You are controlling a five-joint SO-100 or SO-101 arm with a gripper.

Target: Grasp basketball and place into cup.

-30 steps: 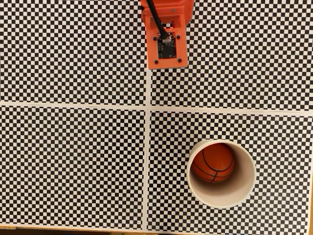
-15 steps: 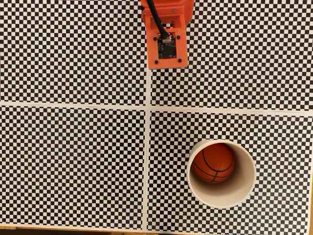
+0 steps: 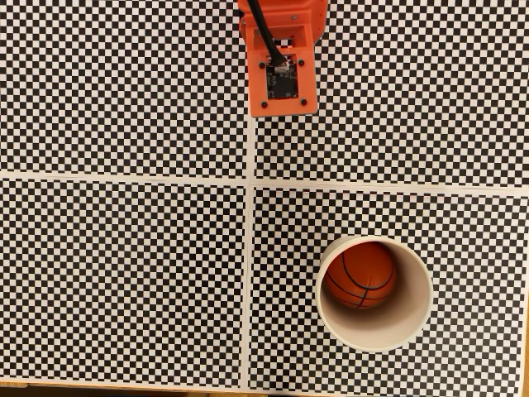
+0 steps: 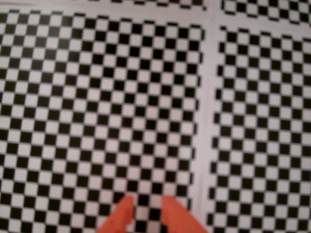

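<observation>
In the fixed view the basketball (image 3: 359, 275), orange with black seams, lies inside the cream-white cup (image 3: 374, 331), which stands upright on the lower right of the checkered mat. The ball rests toward the cup's upper-left inner wall. The orange arm (image 3: 281, 62) sits folded at the top centre, far from the cup. In the wrist view my gripper (image 4: 146, 206) shows as two orange fingertips (image 4: 121, 213) at the bottom edge, a narrow gap apart, with nothing between them and only checkered mat below.
A black-and-white checkered mat (image 3: 124, 273) covers the table, split by white tape lines (image 3: 250, 248) into four panels. The wooden table edge (image 3: 83, 385) runs along the bottom of the fixed view.
</observation>
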